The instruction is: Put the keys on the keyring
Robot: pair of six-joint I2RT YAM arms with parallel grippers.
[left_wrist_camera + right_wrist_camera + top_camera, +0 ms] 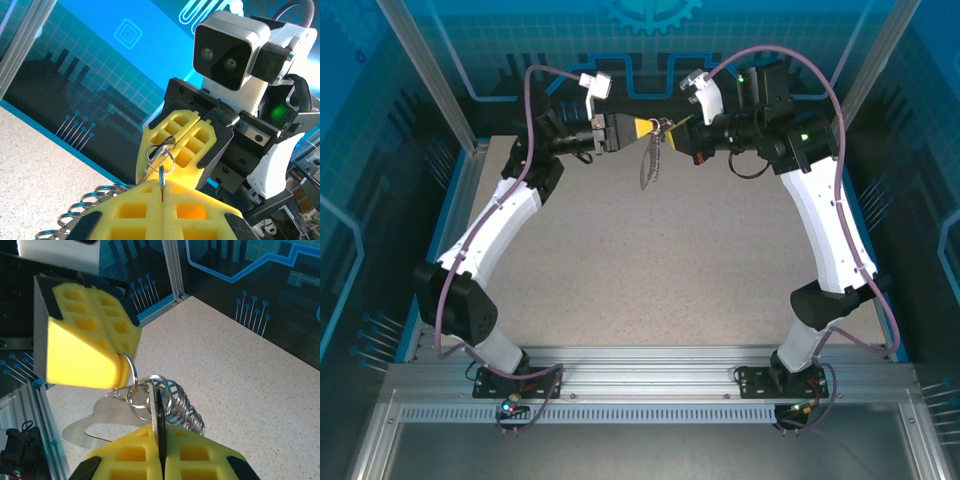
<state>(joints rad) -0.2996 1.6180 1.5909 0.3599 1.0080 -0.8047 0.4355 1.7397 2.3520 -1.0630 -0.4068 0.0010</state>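
Both grippers meet high at the back of the table. My left gripper is shut on a small silvery split ring of the keyring. The keyring hangs below; its flat grey loop and row of silvery rings dangle above the table. My right gripper is shut on the keys, a black head with a metal blade standing on edge. The blade sits at the split ring; whether it is threaded through, I cannot tell. The left fingers hold the ring just above the key.
The speckled tabletop lies below the hanging keyring. Aluminium frame posts and blue printed walls close the back and sides. The right wrist camera housing faces my left gripper closely.
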